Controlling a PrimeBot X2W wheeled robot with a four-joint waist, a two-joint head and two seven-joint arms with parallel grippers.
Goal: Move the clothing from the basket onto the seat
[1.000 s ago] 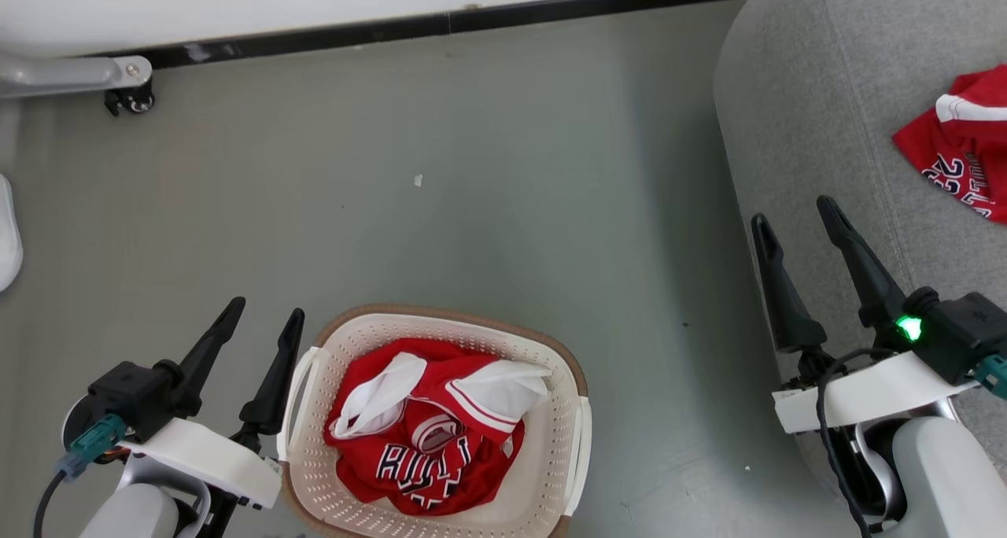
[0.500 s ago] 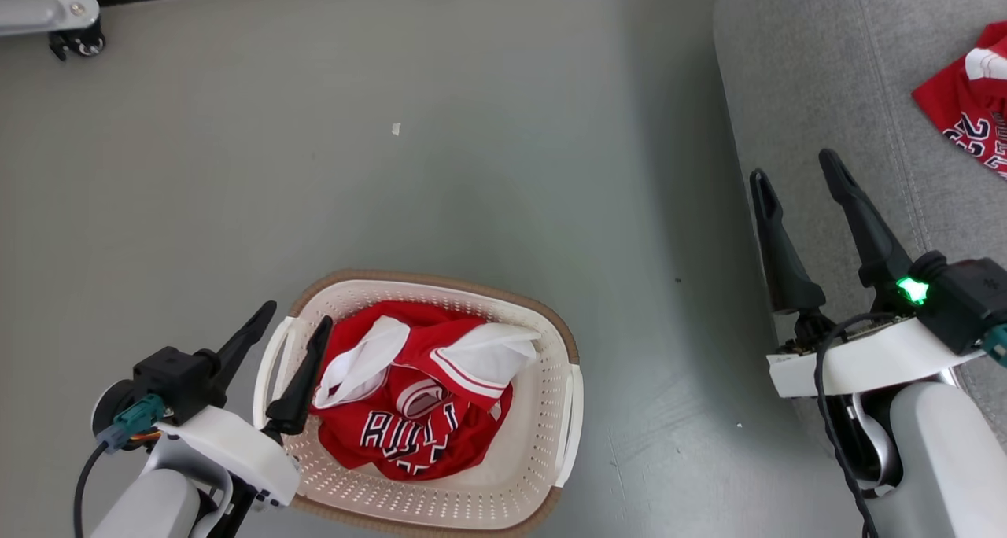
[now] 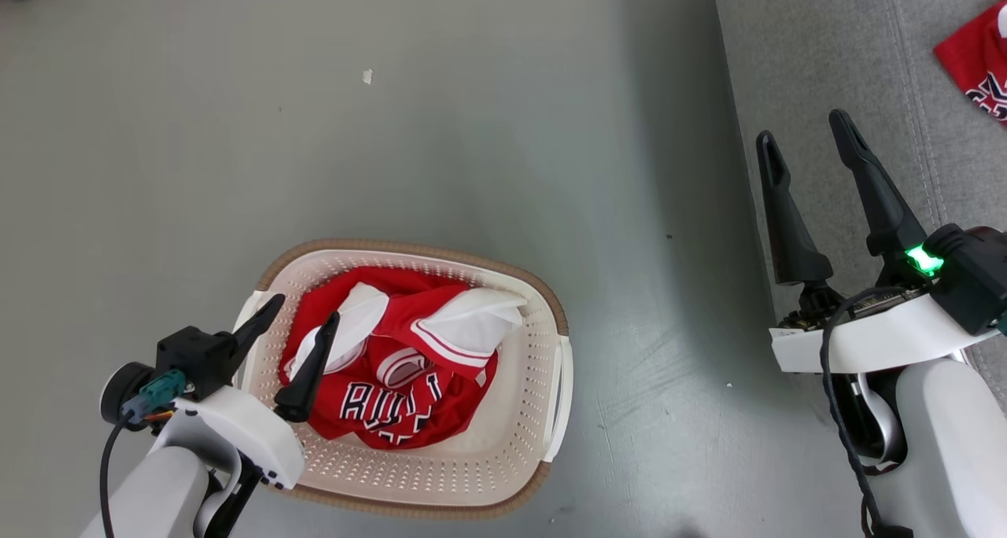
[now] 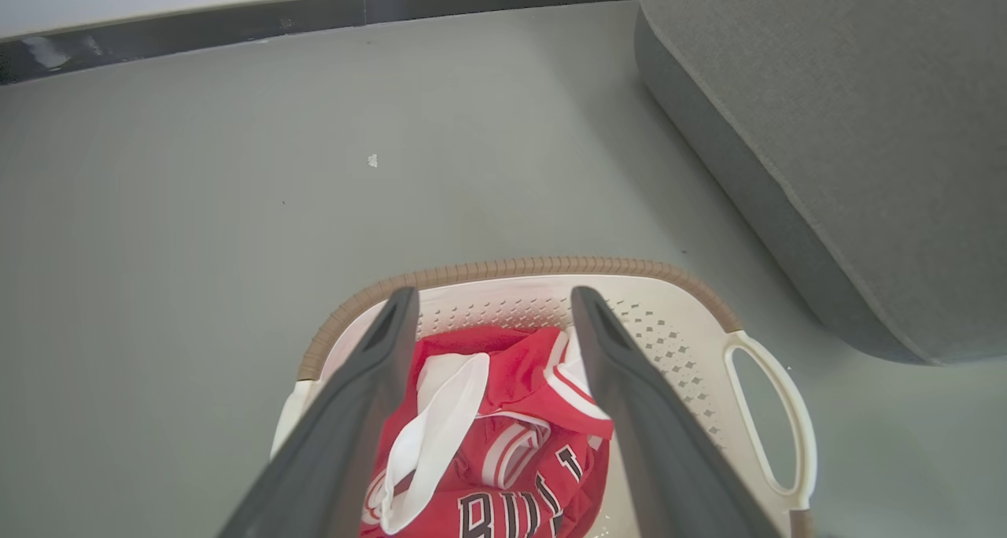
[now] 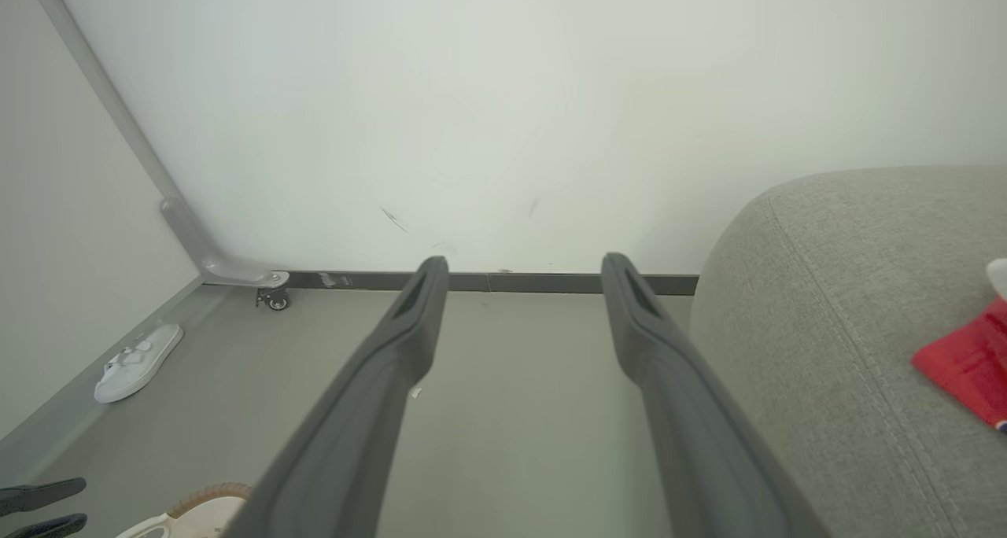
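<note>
The cream basket with a brown rim stands on the floor and holds crumpled red clothing with white panels and dark lettering. My left gripper is open above the basket's left side, one finger over the rim and the other over the red cloth, holding nothing. In the left wrist view the clothing lies between and below its fingers, inside the basket. My right gripper is open and empty at the edge of the grey seat. Another red piece lies on the seat.
Bare grey floor runs between the basket and the seat. In the right wrist view a white slipper lies by the left wall, near a grey frame on a caster. A white wall with a dark baseboard closes the far side.
The head camera has tilted down, shifting the whole picture. My left gripper has moved down toward the basket's left side. Both grippers stay open.
</note>
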